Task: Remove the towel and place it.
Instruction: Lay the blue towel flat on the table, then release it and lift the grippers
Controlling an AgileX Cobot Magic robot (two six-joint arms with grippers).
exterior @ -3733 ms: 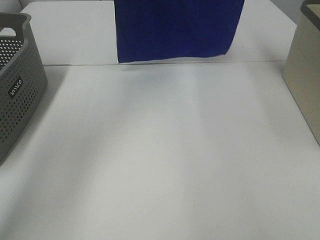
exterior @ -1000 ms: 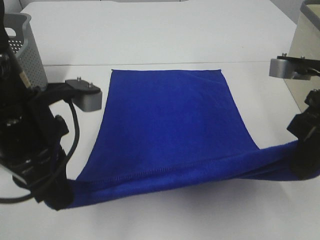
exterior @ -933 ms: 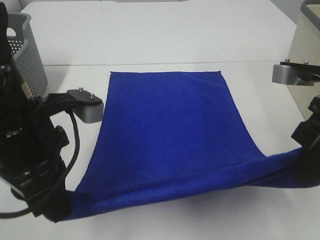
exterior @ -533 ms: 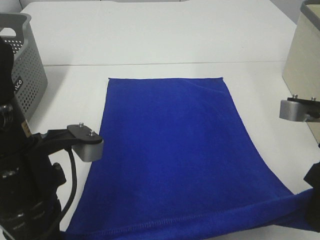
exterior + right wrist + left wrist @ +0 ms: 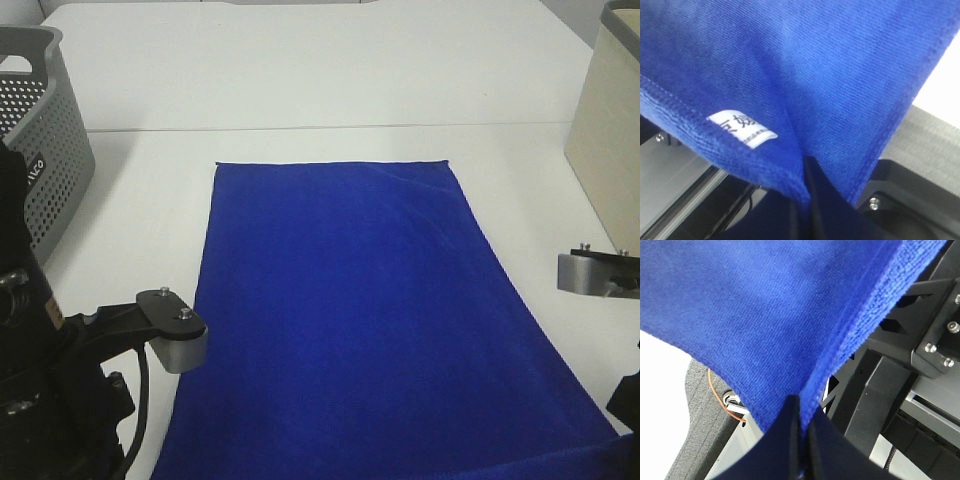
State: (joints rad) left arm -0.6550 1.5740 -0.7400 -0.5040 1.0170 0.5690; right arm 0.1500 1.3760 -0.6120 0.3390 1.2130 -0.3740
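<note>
Placement looks nearly done. The towel (image 5: 360, 320) lies spread across the table (image 5: 300, 80) to the right of the grey basket (image 5: 45, 150), with a bare strip of table between the two. Its far hem rests flat, about level with the basket's far end, and the cloth shows few wrinkles. The near hem runs out of the high view, and the wrist views show its two corners not yet let go. The left gripper (image 5: 802, 412) has its fingers pressed tight together on one corner. The right gripper (image 5: 805, 175) is pinched just as tightly on the other, close to the white tag (image 5: 742, 131). Both corners seem to be held a little clear of the surface, the cloth rising into folds at each pinch. Both arms sit low on the near side, the left one in front of the basket and the right one across the towel from it. What remains, as I judge it, is to lower both corners evenly, part the fingers together, and back away without dragging the hem into a bunch.
</note>
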